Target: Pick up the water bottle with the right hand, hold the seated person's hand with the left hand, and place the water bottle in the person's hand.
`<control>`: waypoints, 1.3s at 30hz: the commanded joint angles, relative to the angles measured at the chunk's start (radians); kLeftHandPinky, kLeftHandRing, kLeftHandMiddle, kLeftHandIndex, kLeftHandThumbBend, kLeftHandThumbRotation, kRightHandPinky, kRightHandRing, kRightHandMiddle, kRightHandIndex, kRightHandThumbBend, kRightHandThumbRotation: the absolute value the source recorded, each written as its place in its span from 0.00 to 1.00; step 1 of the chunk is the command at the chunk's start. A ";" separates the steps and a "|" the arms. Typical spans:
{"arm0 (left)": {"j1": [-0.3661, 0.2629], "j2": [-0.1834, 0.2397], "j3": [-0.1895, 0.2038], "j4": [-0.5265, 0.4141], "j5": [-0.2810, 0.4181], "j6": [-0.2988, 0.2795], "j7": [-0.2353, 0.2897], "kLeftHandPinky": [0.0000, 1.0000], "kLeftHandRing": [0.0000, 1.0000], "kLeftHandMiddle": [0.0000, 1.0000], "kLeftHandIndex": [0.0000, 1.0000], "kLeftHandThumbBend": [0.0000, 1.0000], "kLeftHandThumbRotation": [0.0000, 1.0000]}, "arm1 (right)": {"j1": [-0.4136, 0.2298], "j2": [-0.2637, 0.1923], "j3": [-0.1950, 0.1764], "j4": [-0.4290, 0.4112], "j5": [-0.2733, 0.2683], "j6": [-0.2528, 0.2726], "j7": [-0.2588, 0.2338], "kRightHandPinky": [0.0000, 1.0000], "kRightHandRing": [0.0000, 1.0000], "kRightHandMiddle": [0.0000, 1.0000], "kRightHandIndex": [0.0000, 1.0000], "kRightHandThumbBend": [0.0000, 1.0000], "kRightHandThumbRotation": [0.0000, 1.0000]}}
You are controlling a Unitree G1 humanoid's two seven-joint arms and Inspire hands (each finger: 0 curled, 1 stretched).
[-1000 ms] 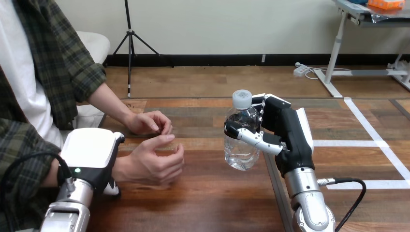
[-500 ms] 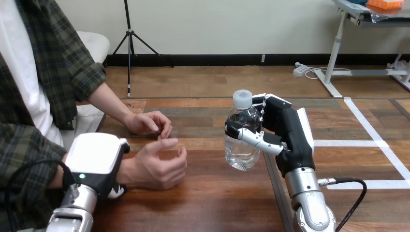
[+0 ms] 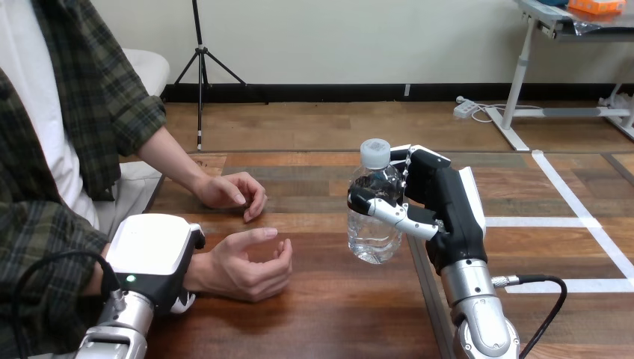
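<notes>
Head view: right fingers [image 3: 402, 154] around bottle [image 3: 371, 224]

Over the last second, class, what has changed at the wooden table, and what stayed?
The robot's left hand, at the person's nearer wrist, slid slightly right. The person's nearer hand went with it and stayed loosely cupped, thumb on top. Unchanged: right hand clasping the clear plastic white-capped water bottle; the person's farther hand.

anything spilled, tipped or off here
Nothing stands out. The clear plastic water bottle with white cap stands upright in the curled fingers of the right hand; no spill on the brown wooden table. The person's nearer hand rests cupped, the left hand at its wrist.
</notes>
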 commanded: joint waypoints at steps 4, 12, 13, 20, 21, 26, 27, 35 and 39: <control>-0.025 -0.005 -0.027 0.038 -0.035 -0.029 0.002 0.62 0.64 0.66 0.65 0.86 0.00 | -0.066 -0.010 -0.016 -0.064 0.016 -0.026 -0.001 0.37 0.41 0.46 0.49 0.61 0.00; -0.026 -0.014 -0.036 0.039 -0.045 -0.026 0.002 0.60 0.61 0.64 0.64 0.85 0.00 | -0.069 -0.011 -0.018 -0.065 0.022 -0.020 0.004 0.36 0.41 0.46 0.49 0.62 0.00; -0.025 -0.014 -0.037 0.035 -0.046 -0.026 0.001 0.59 0.61 0.63 0.63 0.85 0.00 | -0.069 -0.010 -0.018 -0.066 0.024 -0.019 0.006 0.37 0.41 0.46 0.49 0.62 0.00; -0.023 -0.021 -0.034 0.028 -0.064 -0.031 -0.006 0.59 0.60 0.63 0.62 0.82 0.00 | -0.072 -0.013 -0.018 -0.064 0.023 -0.020 0.006 0.37 0.41 0.46 0.49 0.61 0.00; -0.022 -0.020 -0.035 0.028 -0.065 -0.037 0.003 0.58 0.60 0.63 0.62 0.82 0.00 | -0.072 -0.012 -0.020 -0.064 0.027 -0.020 0.010 0.37 0.42 0.46 0.49 0.61 0.00; -0.020 -0.021 -0.037 0.022 -0.070 -0.033 -0.004 0.57 0.60 0.62 0.61 0.81 0.00 | -0.074 -0.015 -0.019 -0.062 0.023 -0.023 0.008 0.38 0.42 0.46 0.49 0.61 0.00; -0.020 -0.023 -0.037 0.021 -0.071 -0.032 -0.002 0.57 0.60 0.62 0.61 0.81 0.00 | -0.074 -0.015 -0.019 -0.062 0.022 -0.023 0.008 0.38 0.42 0.46 0.49 0.61 0.00; -0.016 -0.026 -0.032 0.023 -0.100 -0.059 0.023 0.56 0.58 0.61 0.59 0.80 0.00 | -0.076 -0.013 -0.023 -0.063 0.027 -0.017 0.009 0.38 0.42 0.46 0.49 0.62 0.00; -0.018 -0.027 -0.036 0.021 -0.101 -0.054 0.020 0.55 0.58 0.61 0.59 0.80 0.00 | -0.075 -0.016 -0.020 -0.065 0.014 -0.017 -0.002 0.38 0.42 0.46 0.49 0.62 0.00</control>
